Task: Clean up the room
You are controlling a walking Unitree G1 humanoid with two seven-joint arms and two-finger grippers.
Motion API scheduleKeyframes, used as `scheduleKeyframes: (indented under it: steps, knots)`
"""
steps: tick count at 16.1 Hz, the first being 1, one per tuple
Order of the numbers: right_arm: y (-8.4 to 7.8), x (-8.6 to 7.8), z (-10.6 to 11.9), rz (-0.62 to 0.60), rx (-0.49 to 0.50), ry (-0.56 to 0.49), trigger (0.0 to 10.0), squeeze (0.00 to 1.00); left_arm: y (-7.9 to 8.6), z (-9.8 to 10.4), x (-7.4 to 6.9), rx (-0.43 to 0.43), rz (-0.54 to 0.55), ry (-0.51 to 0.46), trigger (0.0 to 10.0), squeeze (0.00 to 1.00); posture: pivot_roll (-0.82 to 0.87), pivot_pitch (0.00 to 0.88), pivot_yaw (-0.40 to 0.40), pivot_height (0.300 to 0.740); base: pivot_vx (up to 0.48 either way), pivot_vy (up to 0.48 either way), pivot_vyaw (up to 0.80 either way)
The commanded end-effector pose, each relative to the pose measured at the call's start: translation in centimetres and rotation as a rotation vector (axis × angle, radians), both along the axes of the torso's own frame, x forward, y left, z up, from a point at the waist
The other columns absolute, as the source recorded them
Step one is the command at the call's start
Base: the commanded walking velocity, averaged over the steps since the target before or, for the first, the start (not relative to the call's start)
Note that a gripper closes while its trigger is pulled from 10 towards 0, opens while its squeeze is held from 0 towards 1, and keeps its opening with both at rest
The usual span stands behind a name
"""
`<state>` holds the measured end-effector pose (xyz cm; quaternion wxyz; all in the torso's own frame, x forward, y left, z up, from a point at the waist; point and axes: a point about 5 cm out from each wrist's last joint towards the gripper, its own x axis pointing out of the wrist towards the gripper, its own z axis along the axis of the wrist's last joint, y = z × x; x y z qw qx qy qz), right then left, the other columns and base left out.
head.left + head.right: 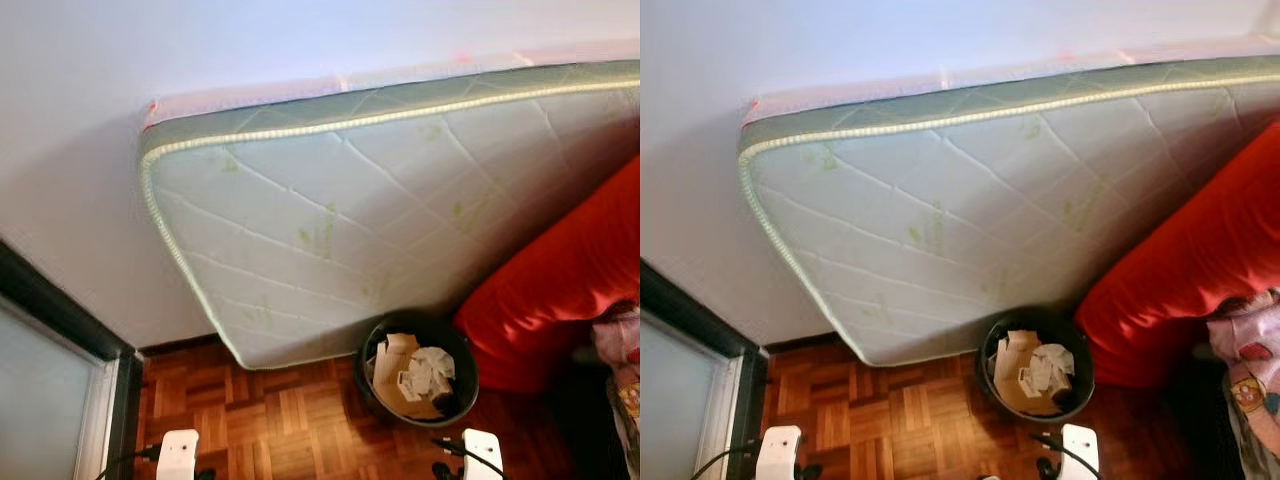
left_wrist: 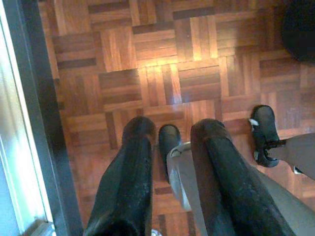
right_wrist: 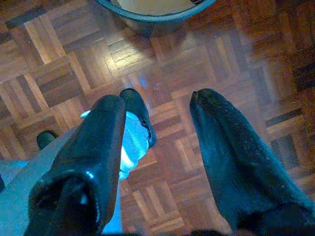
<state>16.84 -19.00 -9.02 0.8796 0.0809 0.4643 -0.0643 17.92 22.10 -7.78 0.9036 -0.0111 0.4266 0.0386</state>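
A dark round waste bin stands on the parquet floor against the mattress, holding crumpled white paper and a piece of brown cardboard. Both arms hang low. My left gripper is open over bare floor beside a dark door frame, with nothing between its fingers. My right gripper is open too, empty, pointing down at the floor a short way before the bin's rim. A person's feet in black shoes show below the grippers.
A white quilted mattress leans on the wall behind the bin. A red cushion or sofa lies at the right, with patterned cloth beside it. A dark-framed glass door is at the left.
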Motion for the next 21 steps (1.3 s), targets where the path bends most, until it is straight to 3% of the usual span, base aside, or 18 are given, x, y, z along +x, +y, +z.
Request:
scheduleKeyframes:
  steps: [1,5,14,17,21]
  knots:
    - [1.28,2.07,0.7,-0.306,0.138,-0.035,10.0,0.0,-0.07,-2.68,-6.8,-0.006,0.063,0.207,10.0,0.0,0.01,0.014,-0.016,0.74,0.0,0.0,-0.76]
    - [1.14,1.81,0.58,-0.366,0.152,-0.028,10.0,0.0,-0.21,-2.74,-6.89,-0.001,0.06,0.213,10.0,0.0,0.0,0.0,-0.035,0.74,0.0,-0.083,-0.76]
    - [0.96,1.95,0.67,-0.341,0.15,-0.039,10.0,0.0,-0.38,-2.72,-6.75,-0.002,0.052,0.204,10.0,0.0,0.01,0.0,-0.052,0.74,0.0,-0.037,-0.76]
    - [0.85,2.15,0.79,-0.359,0.141,-0.046,10.0,0.0,-0.35,-2.68,-6.62,-0.009,0.075,0.197,10.0,0.0,0.01,0.007,-0.053,0.74,0.0,-0.356,-0.76]
    - [0.74,2.32,0.9,-0.355,0.128,-0.055,10.0,0.0,-0.36,-2.68,-6.58,-0.015,0.09,0.196,10.0,0.0,0.01,0.018,-0.056,0.74,0.0,-0.353,0.0]
